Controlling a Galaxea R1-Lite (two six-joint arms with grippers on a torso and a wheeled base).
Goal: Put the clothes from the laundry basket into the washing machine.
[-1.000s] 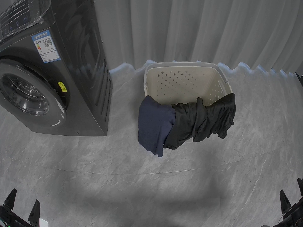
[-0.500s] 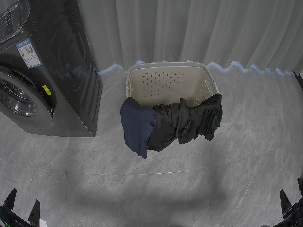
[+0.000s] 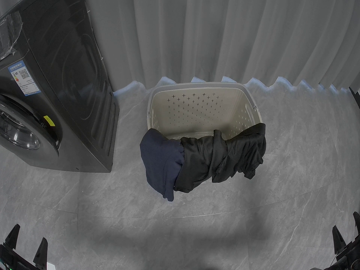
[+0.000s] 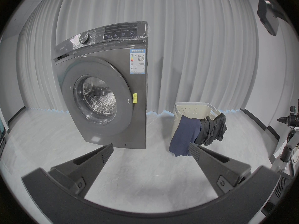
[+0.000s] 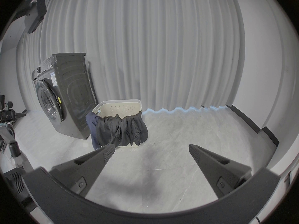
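Note:
A cream laundry basket [image 3: 202, 107] stands on the grey floor in front of the curtain. Over its near rim hang a navy garment [image 3: 162, 162] and, to its right, a black garment [image 3: 221, 154]. The dark grey washing machine [image 3: 67, 79] stands to the basket's left, and its round glass door [image 4: 95, 95] looks closed. My left gripper [image 3: 28, 240] is low at the near left, open and holding nothing. At the near right my right gripper [image 3: 345, 227] is likewise open with nothing in it. Both are well short of the basket [image 5: 120, 106].
A pale pleated curtain [image 3: 225, 30] runs along the back wall behind the basket and machine. Bare floor [image 3: 187, 225] lies between me and the basket. In each wrist view my other arm is off to one side, and a dark baseboard [image 5: 249, 122] lines the right wall.
The whole head picture has shifted: the machine slid toward the left edge and the basket moved left and slightly lower, so the camera moved. Clothes and grippers keep their places.

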